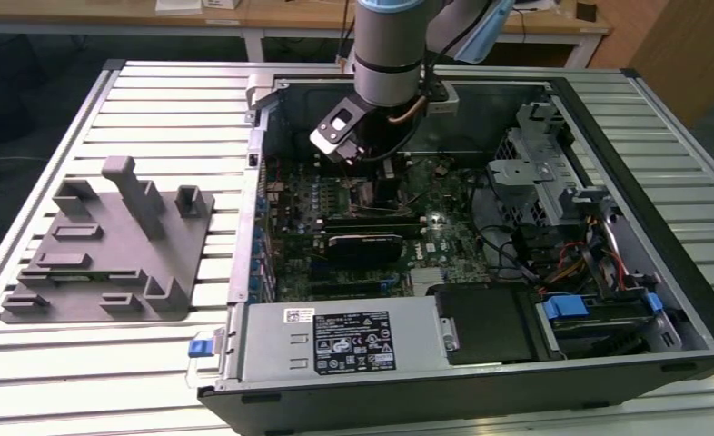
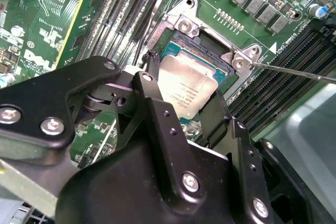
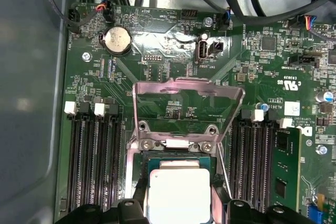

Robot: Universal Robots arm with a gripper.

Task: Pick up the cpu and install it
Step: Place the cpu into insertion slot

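The cpu [image 2: 186,80] is a flat square chip with a silvery top plate, and my gripper [image 2: 184,98] is shut on it, one black finger [image 2: 149,95] on each side. It sits low over the open black-framed socket [image 2: 210,43] on the green motherboard, roughly level with the frame. In the first wrist view the cpu [image 3: 178,192] lies between the fingers [image 3: 223,203], just below the raised metal load plate [image 3: 184,83]. In the exterior view the gripper [image 1: 370,173] reaches down inside the open computer case [image 1: 648,300].
The thin socket lever [image 2: 294,72] sticks out beside the socket. Memory slots [image 3: 89,156] flank it on both sides. A power supply [image 1: 332,341] and drive cage [image 1: 539,173] fill the case. A grey holder block [image 1: 114,245] with upright posts stands on the slatted table at the exterior view's left.
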